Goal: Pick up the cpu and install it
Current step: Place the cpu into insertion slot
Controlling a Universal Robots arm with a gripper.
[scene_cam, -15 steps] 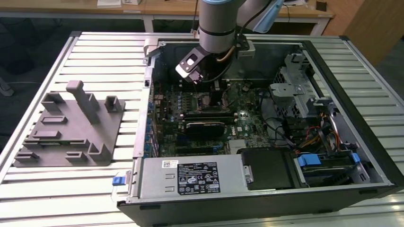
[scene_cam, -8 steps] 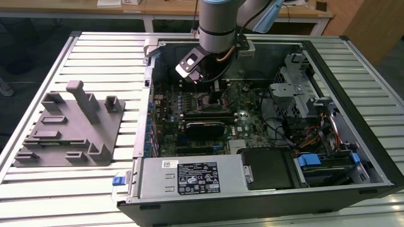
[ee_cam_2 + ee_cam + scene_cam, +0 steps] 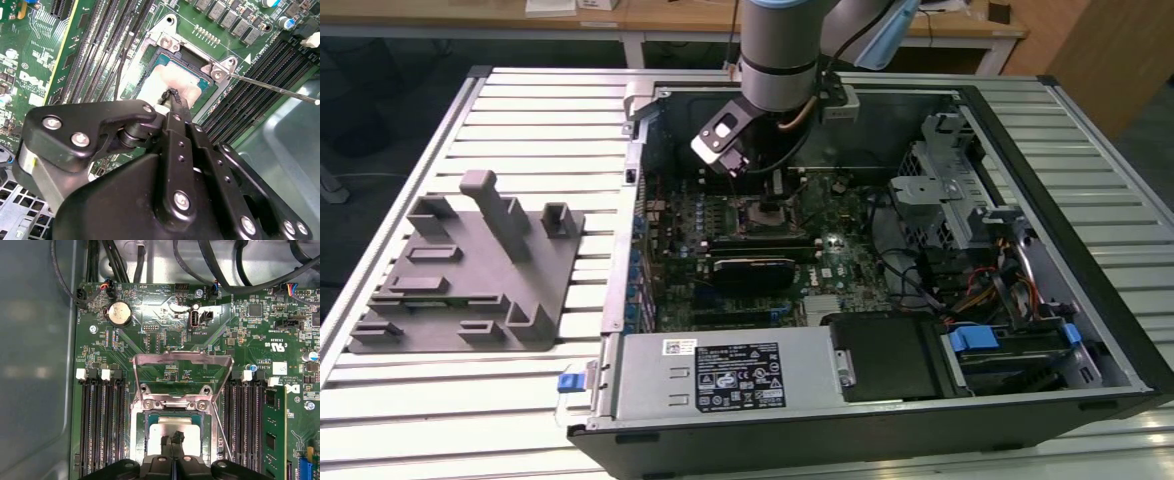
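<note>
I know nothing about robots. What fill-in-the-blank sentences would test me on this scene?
1. The cpu lies in the motherboard's ____.
2. The gripper sits just over the cpu with its jaws ____.
3. The metal load plate is flipped ____.
4. The grey fixture block lies to the exterior view's ____ of the computer case.

Missing words: socket; shut; open; left.

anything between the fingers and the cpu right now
Nothing. In both wrist views the gripper sits right at the metal top of the cpu, with no part between them.
</note>
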